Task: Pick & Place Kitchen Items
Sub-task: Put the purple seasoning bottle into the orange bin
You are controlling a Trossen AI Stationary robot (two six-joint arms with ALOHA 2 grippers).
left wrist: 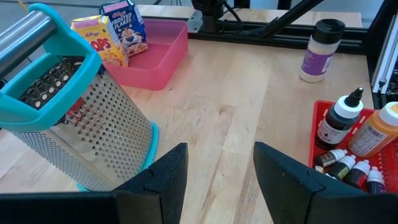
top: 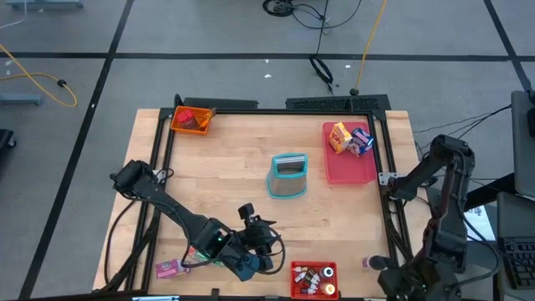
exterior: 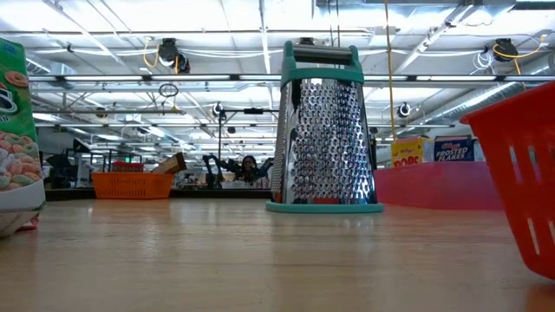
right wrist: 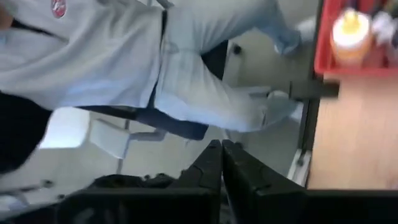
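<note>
1. left gripper [top: 266,242] high over the table's near edge, fingers [left wrist: 163,180] apart w/ nothing between – bare wood in the gap.
2. right gripper [right wrist: 222,163] off the table's near right corner, fingers pressed together, empty; a person in a light shirt & pale trousers fills its wrist view beyond.
3. box grater [top: 288,176], teal frame, stands upright mid-table – in the left wrist view it sits just ahead of the fingers.
4. pink tray [top: 347,167] at the far right holds two cereal boxes: yellow kellogg's "pops" box [left wrist: 99,40] & blue "frosted flakes" box [left wrist: 127,25], side by side.
5. red bin [top: 314,280] at the near edge, just right of the left gripper, packed w/ small bottles – dark-capped bottle [left wrist: 339,118], orange bottle [left wrist: 379,130].
6. white bottle [left wrist: 318,51], purple label, dark lid, upright on wood near the right edge; text unreadable.
7. orange bin [top: 192,119] far left corner; pink packet [top: 169,267] near left edge; froot-loops-style box [exterior: 17,139] close in the low view.
</note>
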